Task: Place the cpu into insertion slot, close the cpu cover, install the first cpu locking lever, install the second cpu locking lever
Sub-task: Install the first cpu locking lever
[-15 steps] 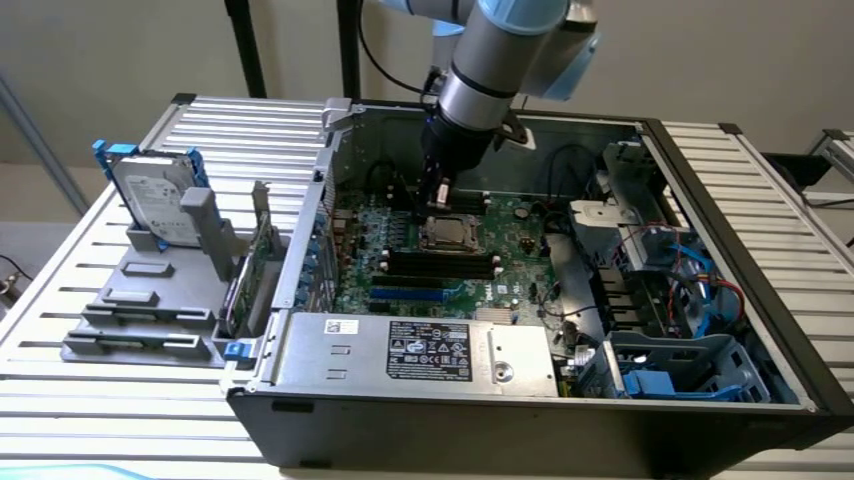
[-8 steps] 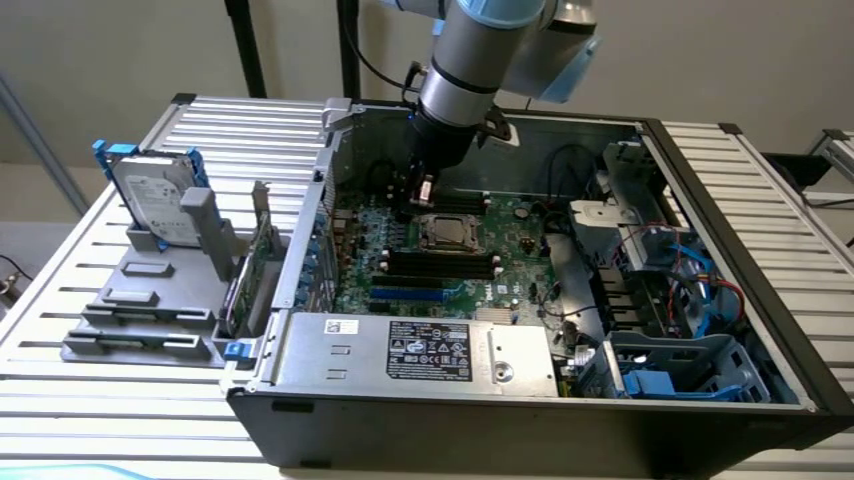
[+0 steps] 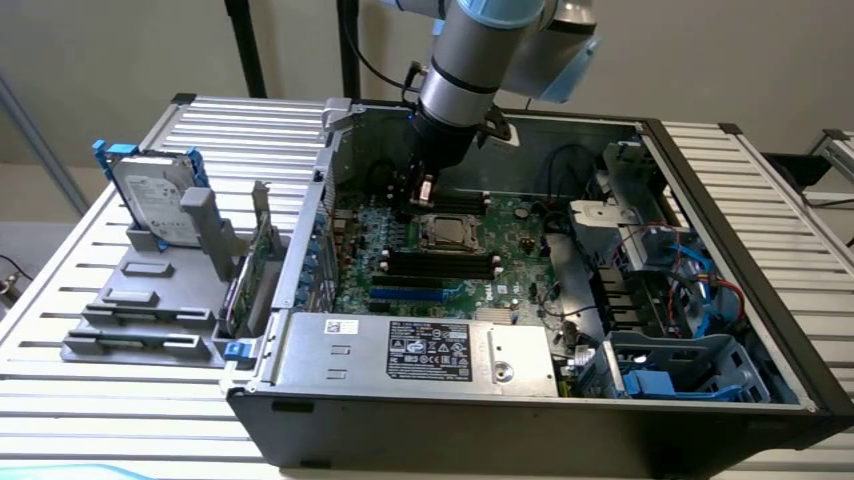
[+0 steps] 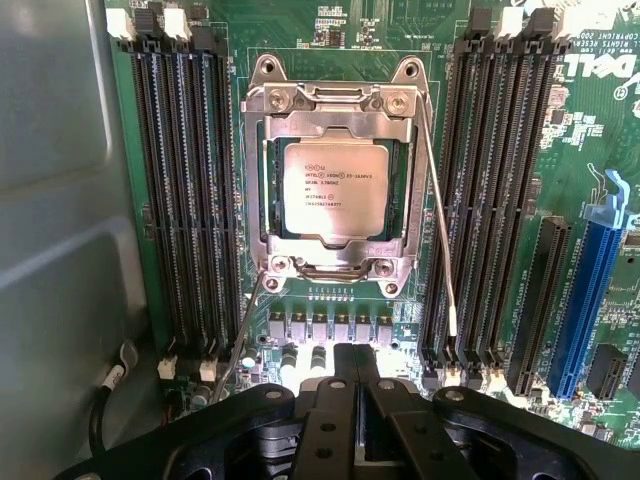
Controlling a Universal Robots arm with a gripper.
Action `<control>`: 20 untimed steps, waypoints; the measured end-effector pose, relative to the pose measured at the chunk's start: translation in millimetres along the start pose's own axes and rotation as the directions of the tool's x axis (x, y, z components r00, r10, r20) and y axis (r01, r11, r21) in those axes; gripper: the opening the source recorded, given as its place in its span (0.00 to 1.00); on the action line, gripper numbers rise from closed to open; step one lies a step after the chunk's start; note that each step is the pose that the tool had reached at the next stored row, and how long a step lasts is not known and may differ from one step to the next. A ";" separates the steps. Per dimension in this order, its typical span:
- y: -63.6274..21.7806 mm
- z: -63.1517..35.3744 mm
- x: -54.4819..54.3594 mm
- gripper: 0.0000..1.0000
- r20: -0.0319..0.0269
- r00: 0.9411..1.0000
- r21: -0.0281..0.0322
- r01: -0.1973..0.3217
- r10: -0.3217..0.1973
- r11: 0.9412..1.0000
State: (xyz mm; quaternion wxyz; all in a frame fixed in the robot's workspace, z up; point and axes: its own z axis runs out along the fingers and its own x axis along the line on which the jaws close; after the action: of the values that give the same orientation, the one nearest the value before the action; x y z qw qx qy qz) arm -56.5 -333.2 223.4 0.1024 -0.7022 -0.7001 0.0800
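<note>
Here's the open computer case (image 3: 747, 230) on the slatted table, and the arm is reaching down inside it. The green motherboard (image 4: 330, 30) lies flat on the case floor, with black memory slots (image 4: 185, 180) banked on both flanks of the insertion slot (image 3: 447, 232). And the cpu cover (image 4: 330, 100) is down: its silver frame lies flat around the cpu (image 4: 335, 190), which sits square in the slot, printed face up.

Now the levers. One wire locking lever (image 4: 437, 215) runs along a flank of the cover, its long axis parallel to the memory slots. The other wire lever (image 4: 240, 335) angles out from the cover corner closest to the fingers. Both look unlatched to me, their free ends standing clear of the frame.

The gripper (image 4: 355, 365) hovers just above the board, the socket straight ahead of its tips. In the exterior view the gripper (image 3: 418, 195) hangs just beyond the socket, toward the exterior view's left. Fingers are clenched together, gripping nothing, touching nothing.
</note>
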 end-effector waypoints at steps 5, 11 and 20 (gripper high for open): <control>0.0 0.0 0.0 0.11 0.000 1.000 0.000 0.000 0.000 1.000; -0.1 0.0 0.0 0.11 0.000 1.000 0.000 0.000 0.000 1.000; -16.6 4.0 -0.1 0.11 -0.008 1.000 -0.001 -0.021 0.021 1.000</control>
State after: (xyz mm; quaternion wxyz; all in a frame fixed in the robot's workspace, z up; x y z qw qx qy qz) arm -73.6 -333.2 223.8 0.1042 -0.7100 -0.6921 0.0779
